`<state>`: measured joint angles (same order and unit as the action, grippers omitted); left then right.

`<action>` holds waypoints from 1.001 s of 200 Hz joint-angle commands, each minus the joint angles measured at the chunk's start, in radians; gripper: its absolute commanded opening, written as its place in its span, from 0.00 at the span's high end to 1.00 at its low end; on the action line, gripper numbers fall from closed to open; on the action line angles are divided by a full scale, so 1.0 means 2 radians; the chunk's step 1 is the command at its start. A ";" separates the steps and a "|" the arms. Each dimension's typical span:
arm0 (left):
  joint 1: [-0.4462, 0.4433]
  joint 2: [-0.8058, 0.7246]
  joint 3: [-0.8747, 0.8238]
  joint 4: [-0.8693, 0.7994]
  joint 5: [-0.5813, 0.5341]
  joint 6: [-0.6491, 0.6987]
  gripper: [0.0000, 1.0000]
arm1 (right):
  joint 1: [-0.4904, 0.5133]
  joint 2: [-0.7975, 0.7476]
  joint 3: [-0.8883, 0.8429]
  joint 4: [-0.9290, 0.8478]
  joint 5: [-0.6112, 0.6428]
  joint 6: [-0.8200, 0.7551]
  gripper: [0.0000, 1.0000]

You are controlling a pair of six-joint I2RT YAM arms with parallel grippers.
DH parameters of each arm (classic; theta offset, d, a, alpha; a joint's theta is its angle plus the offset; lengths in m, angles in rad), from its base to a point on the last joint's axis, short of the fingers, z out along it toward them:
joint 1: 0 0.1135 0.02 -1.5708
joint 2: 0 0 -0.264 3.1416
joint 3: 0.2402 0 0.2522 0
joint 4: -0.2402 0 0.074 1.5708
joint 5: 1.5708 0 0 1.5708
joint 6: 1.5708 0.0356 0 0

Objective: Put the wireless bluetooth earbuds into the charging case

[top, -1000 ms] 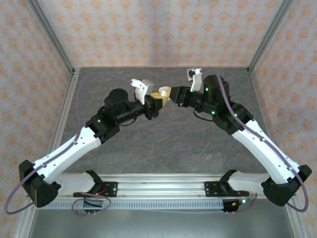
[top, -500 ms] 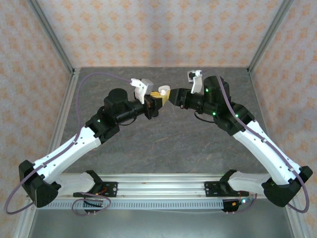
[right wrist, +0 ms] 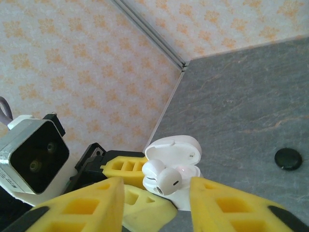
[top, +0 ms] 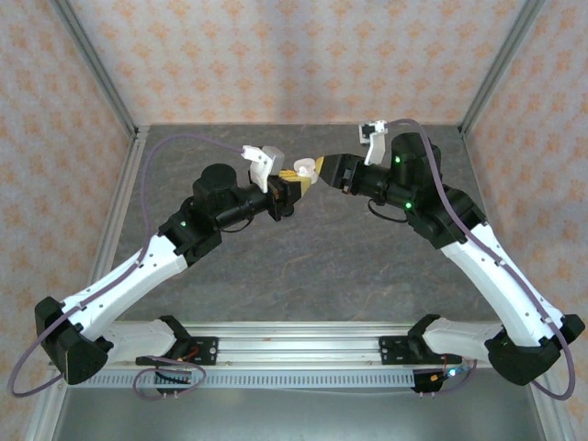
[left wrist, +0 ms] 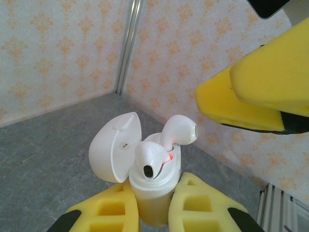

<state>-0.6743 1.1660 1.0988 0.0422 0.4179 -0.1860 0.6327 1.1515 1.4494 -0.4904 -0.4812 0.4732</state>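
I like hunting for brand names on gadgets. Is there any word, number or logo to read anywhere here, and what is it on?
Small sticker inside the open lid of the white charging case: dark marks, too small and blurred to read.
Wallpaper: no writing, just a repeated orange ornament.
Nothing else carries text that can be read.
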 commanded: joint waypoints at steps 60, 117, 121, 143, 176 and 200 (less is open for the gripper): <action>-0.004 -0.005 0.017 0.012 -0.001 0.000 1.00 | -0.002 0.002 0.021 0.023 -0.065 0.029 0.87; -0.004 -0.003 0.020 0.011 0.000 0.000 1.00 | -0.001 0.014 0.023 0.031 -0.092 0.035 0.88; -0.004 -0.003 0.021 0.011 0.000 -0.001 1.00 | -0.001 0.014 0.023 0.031 -0.092 0.035 0.88; -0.003 -0.003 0.022 0.010 0.000 0.000 1.00 | -0.001 0.013 0.023 0.027 -0.089 0.031 0.88; -0.003 -0.002 0.024 0.009 0.000 0.000 1.00 | -0.002 0.025 0.025 0.012 -0.069 0.027 0.90; -0.004 -0.002 0.023 0.009 0.001 0.000 1.00 | -0.004 0.027 0.026 0.007 -0.065 0.028 0.90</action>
<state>-0.6746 1.1660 1.1080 0.0410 0.4179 -0.1864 0.6319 1.1995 1.4712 -0.4721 -0.6281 0.5308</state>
